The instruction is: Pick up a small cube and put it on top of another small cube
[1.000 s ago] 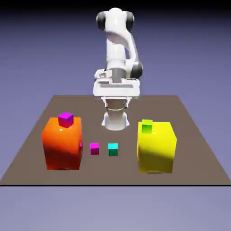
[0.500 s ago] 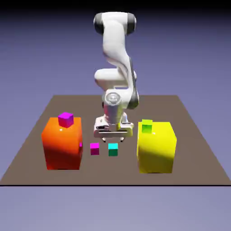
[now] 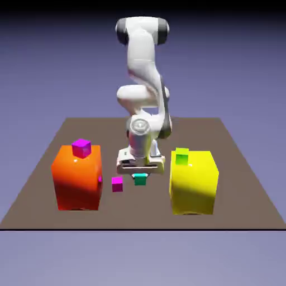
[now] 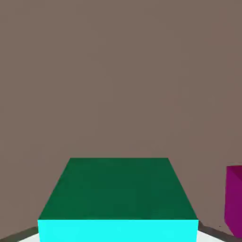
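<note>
Jaws sit low over the teal cube [image 4: 117,201]; they grip it, raised off the table. Stacking onto the magenta cube [image 3: 117,184] beside them remains.

Arm [image 3: 142,84] folded downward; end effector [image 3: 140,173] low, pointing down

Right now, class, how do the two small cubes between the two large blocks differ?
The teal cube sits directly under the end effector; the magenta cube sits uncovered, toward the exterior view's left. They differ in colour. Both look alike in size and sit apart, only the magenta one on the table.
</note>
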You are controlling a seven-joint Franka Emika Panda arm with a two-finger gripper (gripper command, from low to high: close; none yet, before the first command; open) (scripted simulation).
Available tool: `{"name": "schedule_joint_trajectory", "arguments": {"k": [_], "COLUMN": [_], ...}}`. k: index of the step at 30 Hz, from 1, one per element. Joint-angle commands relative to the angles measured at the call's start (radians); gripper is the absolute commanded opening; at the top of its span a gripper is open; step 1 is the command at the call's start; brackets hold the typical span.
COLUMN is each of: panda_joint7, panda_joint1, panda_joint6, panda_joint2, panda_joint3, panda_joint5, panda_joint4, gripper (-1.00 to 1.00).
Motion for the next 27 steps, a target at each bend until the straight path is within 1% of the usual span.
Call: {"name": "schedule_joint_trajectory", "arguments": {"k": [1, 17, 19, 23, 24, 25, 26, 27], "panda_joint7": [-0.042, -0.735, -0.747, -0.743, -0.743, -0.743, -0.743, -0.744], "panda_joint1": [0.006, 0.145, 0.148, 0.133, 0.132, 0.132, 0.132, 0.136], "panda_joint6": [-0.043, -0.739, -0.752, -0.578, -0.564, -0.564, -0.564, -0.607], "panda_joint2": [-0.019, -0.318, -0.324, -0.274, -0.270, -0.270, -0.270, -0.283], "panda_joint3": [-0.028, -0.528, -0.537, -0.580, -0.584, -0.584, -0.584, -0.573], "panda_joint5": [-0.022, -0.346, -0.352, -0.370, -0.371, -0.371, -0.371, -0.367], "panda_joint4": [0.032, 0.539, 0.548, 0.424, 0.413, 0.413, 0.413, 0.444], "gripper": [-1.00, -1.00, -1.00, -1.00, -1.00, 1.00, 1.00, 1.00]}}
